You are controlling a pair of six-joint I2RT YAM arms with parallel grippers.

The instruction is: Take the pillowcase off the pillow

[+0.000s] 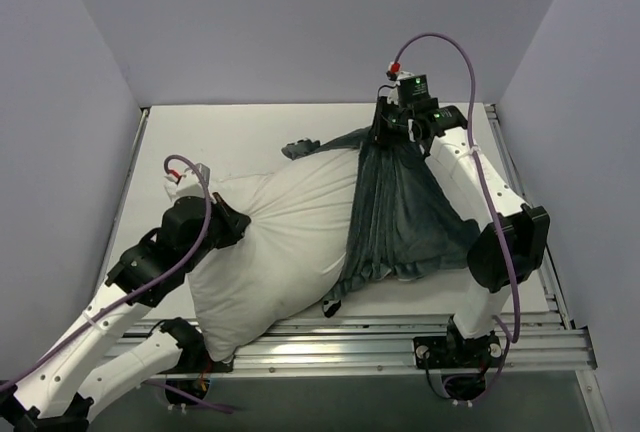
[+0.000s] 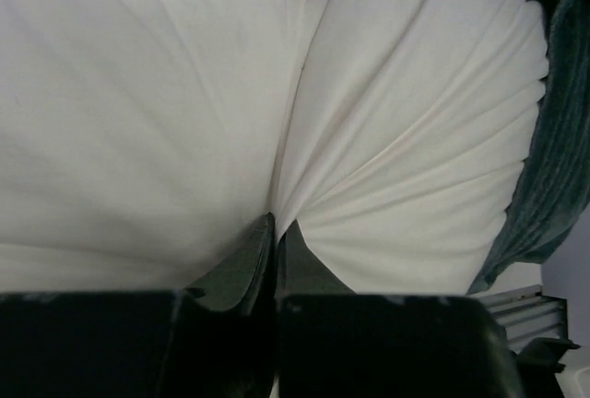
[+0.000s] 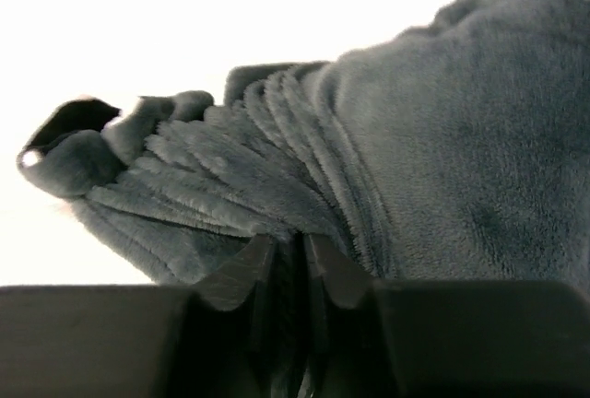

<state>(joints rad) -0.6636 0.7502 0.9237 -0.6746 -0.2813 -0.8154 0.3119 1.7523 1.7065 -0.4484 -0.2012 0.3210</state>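
Note:
The white pillow (image 1: 280,242) lies across the table, its left end bare, its right end still inside the dark grey-teal pillowcase (image 1: 405,212). My left gripper (image 1: 228,220) is shut on a pinch of the pillow's white cloth (image 2: 277,216) at that bare left end. My right gripper (image 1: 390,130) is just right of centre, toward the back, and shut on a bunched fold of the pillowcase (image 3: 295,232), which stretches in pleats from there toward the pillow. Plush folds of the pillowcase (image 3: 442,158) fill the right wrist view. The pillowcase edge (image 2: 553,158) shows at the right of the left wrist view.
A metal rail (image 1: 400,337) runs along the table's near edge, under the pillow's lower corner. Grey walls close in the table on the left, back and right. Bare white tabletop (image 1: 240,137) lies behind the pillow.

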